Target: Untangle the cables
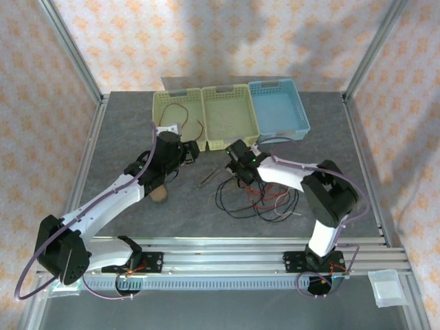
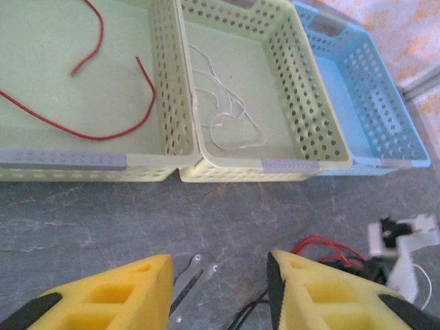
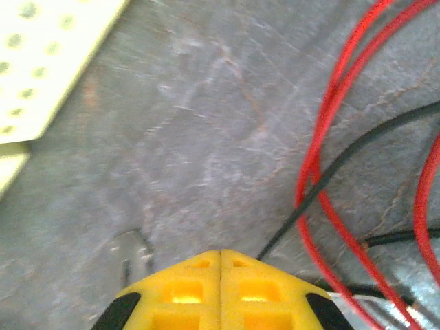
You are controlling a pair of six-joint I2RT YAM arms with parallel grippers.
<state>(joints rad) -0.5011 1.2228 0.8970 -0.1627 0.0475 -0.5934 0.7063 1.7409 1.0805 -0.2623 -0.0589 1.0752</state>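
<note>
A tangle of red, black and whitish cables (image 1: 258,199) lies on the grey table in front of the right arm. My right gripper (image 1: 235,172) is at its left edge, low over the table. In the right wrist view that gripper (image 3: 220,253) is shut, its fingers meeting, and nothing shows between them. A black cable (image 3: 330,175) runs under its right finger (image 3: 265,289), crossed by red cable loops (image 3: 323,130). My left gripper (image 2: 220,265) stands open over bare table left of the tangle. One red cable (image 2: 103,134) lies in the left basket and one whitish cable (image 2: 227,113) in the middle basket.
Three baskets stand in a row at the back: pale yellow (image 1: 159,110), yellow-green (image 1: 253,117) and blue (image 1: 302,113). A short flat metal piece with a dark strip (image 1: 208,178) lies between the grippers. A brown object (image 1: 159,194) lies by the left arm.
</note>
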